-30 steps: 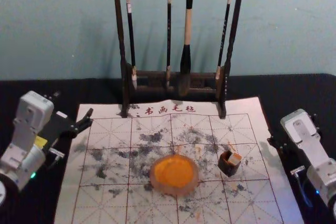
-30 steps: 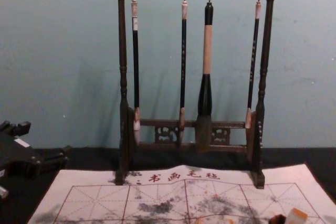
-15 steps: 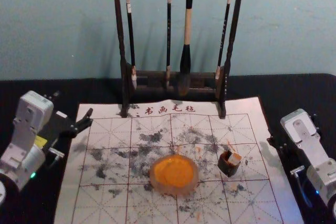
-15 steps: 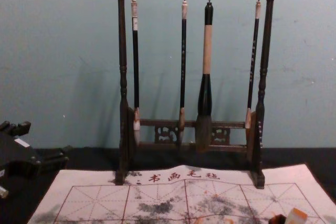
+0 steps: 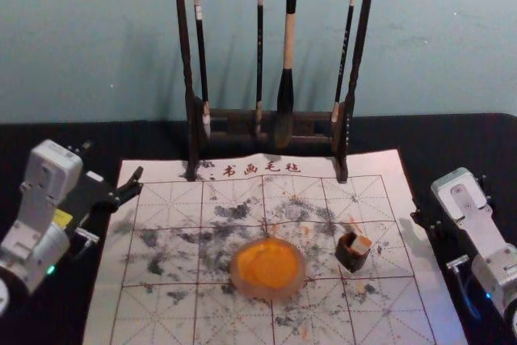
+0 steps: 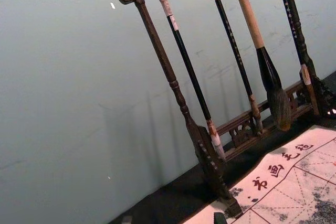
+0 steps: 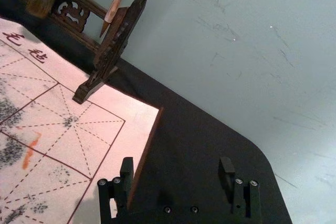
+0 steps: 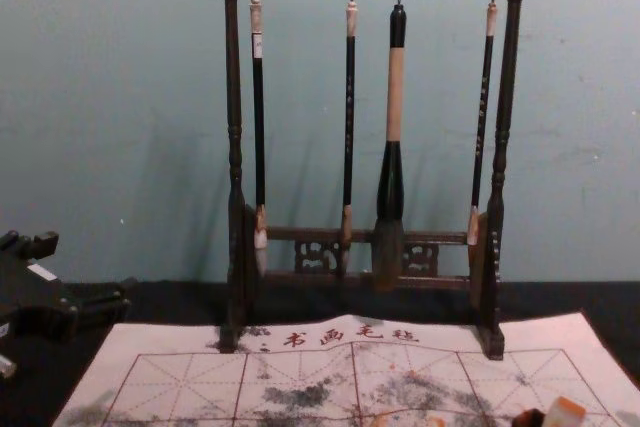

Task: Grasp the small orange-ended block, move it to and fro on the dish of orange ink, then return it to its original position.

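Note:
In the head view my right gripper is at the right, beyond the paper's right edge and away from the block; in the right wrist view that gripper is open and empty. My left gripper is parked at the left, open, and appears in the chest view as the black gripper. The small pale block with an orange end stands tilted in a small dark holder; the chest view shows the block at the lower right. Left of the holder lies the round dish of orange ink.
A dark wooden rack with several hanging brushes, including a thick one, stands at the paper's back edge. The gridded white paper, stained with black and orange ink, lies on a black table.

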Tool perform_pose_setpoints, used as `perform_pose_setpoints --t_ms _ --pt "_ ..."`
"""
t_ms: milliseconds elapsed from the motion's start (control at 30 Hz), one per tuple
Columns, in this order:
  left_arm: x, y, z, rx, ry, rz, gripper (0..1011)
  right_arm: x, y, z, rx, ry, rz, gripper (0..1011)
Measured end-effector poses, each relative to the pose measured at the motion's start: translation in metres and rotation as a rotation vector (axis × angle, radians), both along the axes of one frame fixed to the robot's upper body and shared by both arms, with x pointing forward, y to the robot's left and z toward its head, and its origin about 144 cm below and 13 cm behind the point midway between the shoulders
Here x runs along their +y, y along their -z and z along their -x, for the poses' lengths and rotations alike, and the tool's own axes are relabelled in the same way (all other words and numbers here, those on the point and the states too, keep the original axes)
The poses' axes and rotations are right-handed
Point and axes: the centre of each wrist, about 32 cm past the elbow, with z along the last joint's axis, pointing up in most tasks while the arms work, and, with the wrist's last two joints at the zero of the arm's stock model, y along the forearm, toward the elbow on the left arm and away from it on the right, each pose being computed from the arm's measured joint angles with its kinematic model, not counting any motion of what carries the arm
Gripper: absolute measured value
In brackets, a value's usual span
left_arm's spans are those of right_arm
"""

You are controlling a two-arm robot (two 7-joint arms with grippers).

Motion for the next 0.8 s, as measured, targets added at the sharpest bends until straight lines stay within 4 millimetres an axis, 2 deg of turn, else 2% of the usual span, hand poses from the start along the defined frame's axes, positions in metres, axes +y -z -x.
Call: perform_pose_setpoints --t_ms 800 --pt "0.0 0.0 0.0 0.0 0.0 0.0 1001 0.0001 -0.0002 0.0 0.0 0.0 0.0 1003"
